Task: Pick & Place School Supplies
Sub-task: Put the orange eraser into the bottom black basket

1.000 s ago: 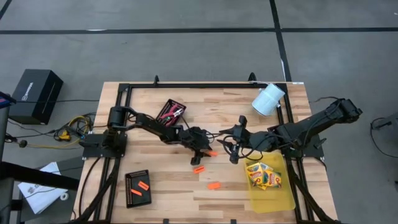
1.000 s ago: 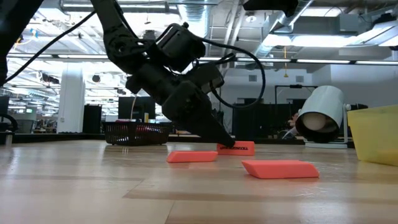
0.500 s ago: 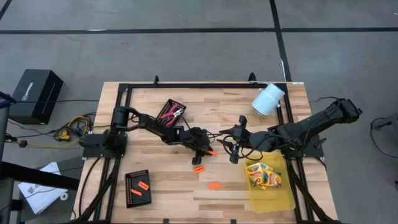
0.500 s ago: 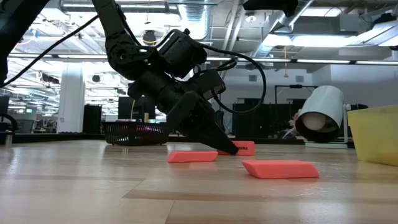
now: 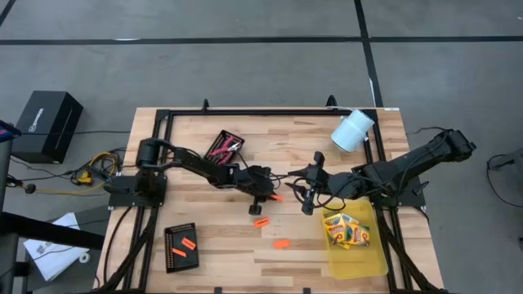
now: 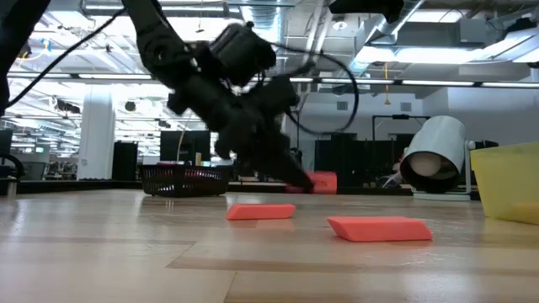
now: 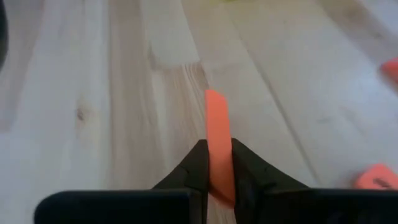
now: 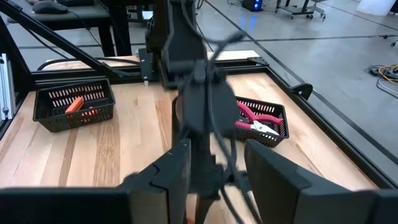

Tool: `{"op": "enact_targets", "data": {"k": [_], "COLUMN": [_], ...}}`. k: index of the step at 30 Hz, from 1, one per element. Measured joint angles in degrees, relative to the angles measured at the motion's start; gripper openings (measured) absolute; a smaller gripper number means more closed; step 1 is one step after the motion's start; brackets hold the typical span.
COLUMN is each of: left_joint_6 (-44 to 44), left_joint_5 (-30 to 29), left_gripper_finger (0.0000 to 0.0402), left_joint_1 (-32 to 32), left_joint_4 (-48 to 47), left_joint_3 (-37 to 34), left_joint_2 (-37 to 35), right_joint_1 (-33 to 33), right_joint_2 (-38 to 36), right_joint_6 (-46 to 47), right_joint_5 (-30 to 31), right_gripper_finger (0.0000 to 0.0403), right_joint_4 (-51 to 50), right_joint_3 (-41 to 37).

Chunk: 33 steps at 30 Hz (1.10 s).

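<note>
We see that our left gripper [image 5: 274,197] has just lifted its orange piece [image 7: 217,134] clear of the wood, where a second ago it sat down at the surface; the pick looks made, with carrying next. Its fingers [image 7: 198,163] pinch the piece, which sticks out ahead. Two more orange pieces [image 5: 261,221] lie just below. Our right gripper [image 5: 304,193] waits close by, fingers spread, holding nothing.
</note>
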Motion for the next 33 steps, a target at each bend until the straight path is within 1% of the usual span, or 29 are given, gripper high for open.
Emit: {"op": "enact_targets", "data": {"k": [2, 4, 9, 14, 18, 21, 23, 27, 30, 33], "left_joint_6": [0.7, 0.8, -0.2, -4.3, -10.5, -16.2, -20.6, -29.7, -34.3, -37.0], "left_joint_5": [0.0, 0.0, 0.0, -0.3, 0.0, 0.2, 0.7, 0.0, -2.1, -3.9], "left_gripper_finger": [0.0027, 0.0027, 0.0027, 0.0027, 0.0027, 0.0027, 0.0027, 0.0027, 0.0027, 0.0027], "left_joint_1": [0.0, 0.0, 0.0, -0.4, -2.0, -5.1, -8.5, -16.3, -22.7, -28.9], "left_joint_4": [-2.4, -3.2, -3.1, -6.8, -8.0, -9.3, -10.1, -10.0, -10.1, -10.6], "left_joint_3": [-0.2, -2.1, -9.8, -20.5, -30.1, -37.4, -42.4, -49.9, -53.7, -55.0], "left_joint_2": [-2.5, -5.5, -18.0, -35.4, -50.9, -62.8, -69.9, -81.5, -86.4, -88.2], "right_joint_1": [0.0, 0.0, 0.0, 0.0, 0.0, 0.0, 0.0, 0.0, 0.0, 0.0], "right_joint_2": [0.0, 0.0, 0.0, 0.0, 0.0, 0.0, 0.0, 0.0, 0.0, 0.0], "right_joint_6": [0.0, -0.2, -2.0, -3.7, -4.3, -4.7, -4.8, -4.9, -4.6, -4.4], "right_joint_5": [0.0, 0.0, 0.1, 0.1, 0.0, 0.0, 0.0, -0.2, -0.2, -0.2], "right_gripper_finger": [0.0142, 0.0141, 0.0144, 0.0145, 0.0142, 0.0142, 0.0143, 0.0142, 0.014, 0.0139], "right_joint_4": [0.0, 0.4, 1.2, 2.1, 2.6, 3.5, 3.8, 4.9, 4.9, 5.9], "right_joint_3": [0.0, 0.0, 0.0, 0.0, 0.0, 0.0, 0.0, 0.0, 0.0, 0.0]}}
